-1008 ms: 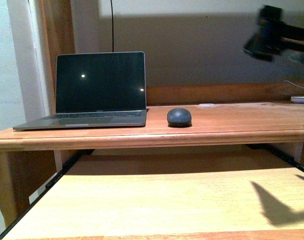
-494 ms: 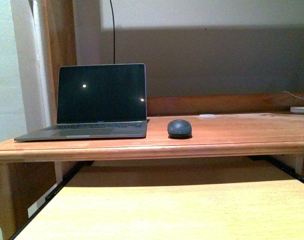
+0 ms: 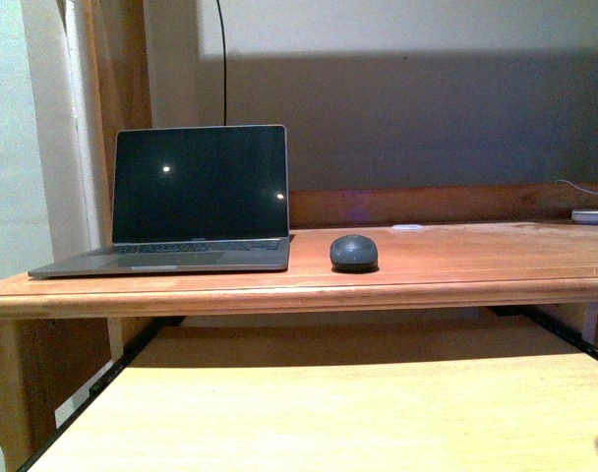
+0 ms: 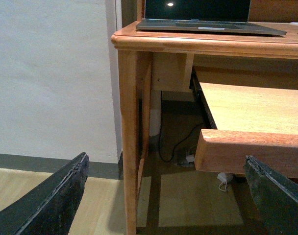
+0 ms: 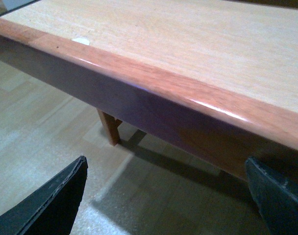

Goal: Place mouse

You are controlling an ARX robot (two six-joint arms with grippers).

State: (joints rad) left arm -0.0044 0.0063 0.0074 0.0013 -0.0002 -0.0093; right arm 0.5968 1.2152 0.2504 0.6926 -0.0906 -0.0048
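Starting on the left: the left gripper (image 4: 166,157) hangs low beside the desk's corner leg (image 4: 132,147). Its fingers (image 4: 56,200) are spread wide with nothing between them. Through the gap you just see floor and some loose cables (image 4: 186,154) under the desk.

Up on the desk (image 3: 456,251), the laptop (image 3: 201,197) sits at the left end. Its lid is up, the screen is dark, and there are two little light reflections on it. A thin dark cord (image 3: 223,59) runs up the wall behind it.

Just to the right of the laptop, apart from it, is the mouse (image 3: 354,253). It's resting flat on the desk top about midway along, a bit back from the front edge, with nothing gripping or touching it. Behind it, near the back rail, there's a small pale patch (image 3: 407,228), and I can't tell what that is. Way over at the right edge lies a flat white thing (image 3: 592,216) with a thin wire (image 3: 574,185) coming off it.

Below the desk top, the lighter pull-out shelf (image 3: 328,403) sticks out toward the camera.

Over on the right, the right gripper (image 5: 166,160) sits low, just below the shelf's rounded reddish front edge, looking at the floor (image 5: 51,127). Its fingers (image 5: 51,205) are also spread wide and it's holding nothing. A small white fleck (image 5: 81,41) shows on the shelf surface near that edge.
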